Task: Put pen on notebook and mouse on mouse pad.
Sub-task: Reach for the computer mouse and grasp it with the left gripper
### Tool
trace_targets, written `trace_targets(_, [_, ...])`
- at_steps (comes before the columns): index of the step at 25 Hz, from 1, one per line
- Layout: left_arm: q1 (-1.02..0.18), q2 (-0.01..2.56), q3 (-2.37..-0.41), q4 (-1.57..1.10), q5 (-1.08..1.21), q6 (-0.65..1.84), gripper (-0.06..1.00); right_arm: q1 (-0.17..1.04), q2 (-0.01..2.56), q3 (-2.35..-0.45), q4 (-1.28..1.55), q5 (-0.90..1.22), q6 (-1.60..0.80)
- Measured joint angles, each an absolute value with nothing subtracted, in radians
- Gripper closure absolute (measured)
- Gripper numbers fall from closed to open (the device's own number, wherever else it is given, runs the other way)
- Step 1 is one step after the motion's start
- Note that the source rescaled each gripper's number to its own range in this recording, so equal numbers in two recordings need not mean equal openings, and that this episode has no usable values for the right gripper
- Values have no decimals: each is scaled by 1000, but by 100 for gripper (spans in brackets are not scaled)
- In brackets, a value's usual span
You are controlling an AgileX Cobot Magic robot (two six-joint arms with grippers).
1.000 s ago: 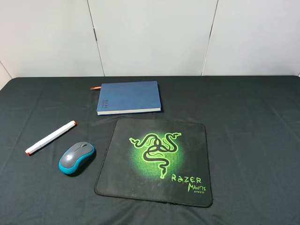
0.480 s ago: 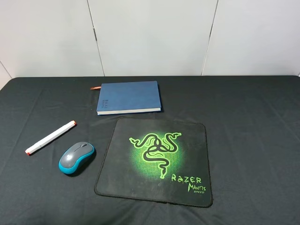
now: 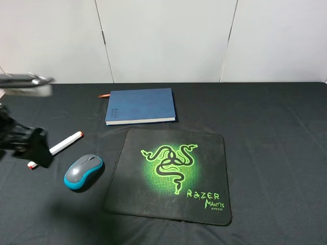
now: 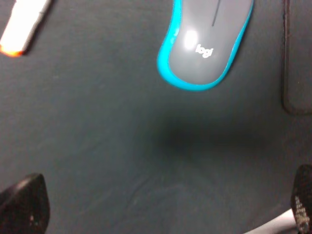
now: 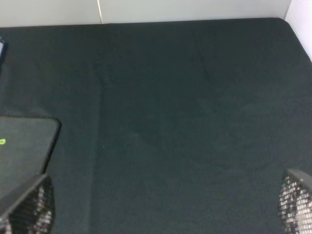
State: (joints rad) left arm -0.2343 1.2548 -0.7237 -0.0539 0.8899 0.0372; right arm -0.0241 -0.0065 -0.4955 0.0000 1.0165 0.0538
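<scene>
From the high exterior camera, a black cloth-covered tabletop [image 3: 276, 153] runs up to a pale panelled wall [image 3: 163, 41]. A rectangular dark blue hardcover notebook [image 3: 140, 105] lies closed near the back, a thin red-orange ribbon [image 3: 103, 95] poking out at its far left corner. Just in front of it sits a large black rectangular mouse pad [image 3: 204, 153] with a bright green snake logo and green lettering; nothing rests on it. To the pad's left, apart from its edge, lies a small grey mouse [image 3: 83, 171] with a teal-blue rim. Beyond the mouse, a thick white pen [image 3: 66, 143] with red-orange tips lies at a slant on the cloth. The dark left arm [image 3: 30, 145] hangs over the pen's middle and hides it, so only the two ends show.

The left wrist camera looks down on the cloth. The left claw [image 4: 163, 209] stands wide – one black finger at each side of the frame – and holds nothing. The mouse [image 4: 207, 44] and one pen [image 4: 24, 24] tip lie ahead of it, with the mouse pad [image 4: 297, 58] edge beside the mouse.

The right wrist camera shows the right claw [image 5: 161, 204] spread wide too, empty, over bare cloth, with a corner of the mouse pad [image 5: 24, 146] just beside one finger.
</scene>
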Motion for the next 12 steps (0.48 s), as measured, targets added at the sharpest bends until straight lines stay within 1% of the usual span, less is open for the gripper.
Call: trace_targets(12, [-396,1605,-724,-53,674,-20,-4,-24,-7,-496,0,1016,54])
